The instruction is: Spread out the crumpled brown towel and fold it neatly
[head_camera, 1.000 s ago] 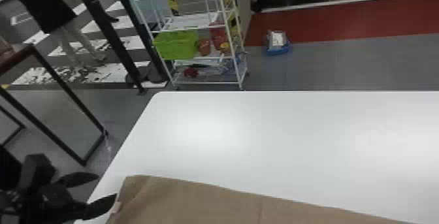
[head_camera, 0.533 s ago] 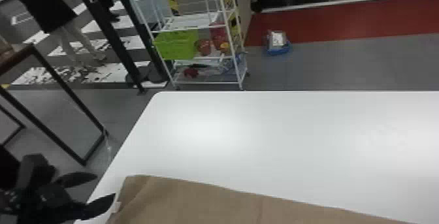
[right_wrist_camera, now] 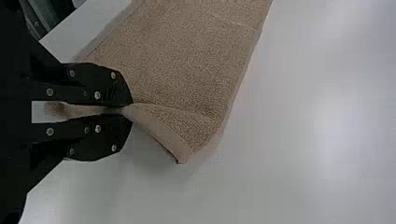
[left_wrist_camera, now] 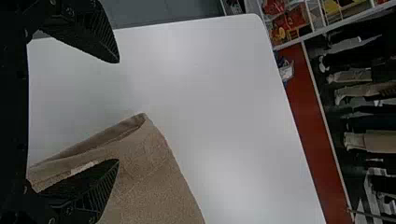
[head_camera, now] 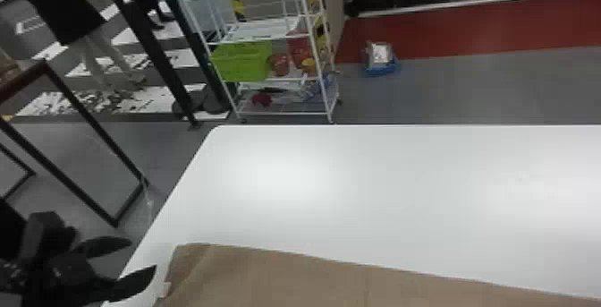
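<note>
Brown nubbly towel (head_camera: 277,279), edge pinched in right claw (right_wrist_camera: 130,111), left claw (head_camera: 143,253) wide, smooth white table (head_camera: 380,185)

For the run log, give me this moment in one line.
left gripper: open by towel's left end | right gripper: shut on towel edge | brown towel: laid lengthwise, unfinished

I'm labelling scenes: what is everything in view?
Cloth towel: 1, brown, table's near side
Flat table: 1, white, before the robot
Metal wire rack: 1, white, beyond table
Plastic basket: 1, lime green, on rack
Wrapped bundle: 1, blue and white, floor beyond table
Metal frame: 1, dark, left of table
Floor strip: 1, red, beyond table
Left end effector: 1, black, near towel's left end
Right end effector: 1, black, gripping towel
</note>
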